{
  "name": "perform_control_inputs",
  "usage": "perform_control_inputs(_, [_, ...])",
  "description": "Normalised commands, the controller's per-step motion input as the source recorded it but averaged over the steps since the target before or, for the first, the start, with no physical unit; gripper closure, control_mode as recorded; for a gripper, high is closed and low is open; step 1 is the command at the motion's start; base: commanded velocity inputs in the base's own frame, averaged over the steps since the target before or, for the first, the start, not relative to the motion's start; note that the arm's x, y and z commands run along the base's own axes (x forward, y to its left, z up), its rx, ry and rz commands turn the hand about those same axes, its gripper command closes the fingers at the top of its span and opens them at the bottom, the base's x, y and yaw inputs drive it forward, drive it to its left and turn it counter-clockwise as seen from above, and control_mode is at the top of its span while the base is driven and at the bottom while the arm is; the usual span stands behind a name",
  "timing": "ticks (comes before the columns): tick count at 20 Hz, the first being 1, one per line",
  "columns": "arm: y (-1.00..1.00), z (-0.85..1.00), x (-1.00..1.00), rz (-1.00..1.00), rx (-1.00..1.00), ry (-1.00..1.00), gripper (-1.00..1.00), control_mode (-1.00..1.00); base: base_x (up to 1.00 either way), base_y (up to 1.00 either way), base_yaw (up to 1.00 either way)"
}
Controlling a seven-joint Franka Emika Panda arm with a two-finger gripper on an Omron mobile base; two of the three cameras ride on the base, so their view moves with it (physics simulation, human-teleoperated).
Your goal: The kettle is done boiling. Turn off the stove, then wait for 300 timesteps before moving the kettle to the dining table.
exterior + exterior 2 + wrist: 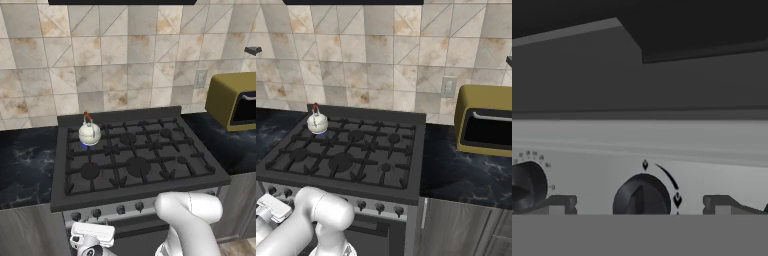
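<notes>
Facing a knob (642, 196); toaster oven (234, 100) right of stove (135, 155).

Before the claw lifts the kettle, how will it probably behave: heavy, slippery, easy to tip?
The kettle looks small and squat, so probably stable on the grate. Its rounded shiny body may slip; the thin arched handle seems the safer grip. Hanging from it, the kettle might swing.
</notes>
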Motion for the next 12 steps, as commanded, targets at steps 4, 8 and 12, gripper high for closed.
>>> perform_control_inputs(4, [0.0, 0.0, 0.13, 0.0, 0.0, 0.0, -1.0, -1.0, 0.0, 0.0, 0.0])
perform_control_inputs(8, [0.0, 0.0, 0.11, 0.0, 0.0, 0.0, -1.0, -1.0, 0.0, 0.0, 0.0])
perform_control_inputs(12, [0.0, 0.05, 0.03, 0.0, 0.0, -0.01, -1.0, -1.0, 0.0, 0.0, 0.0])
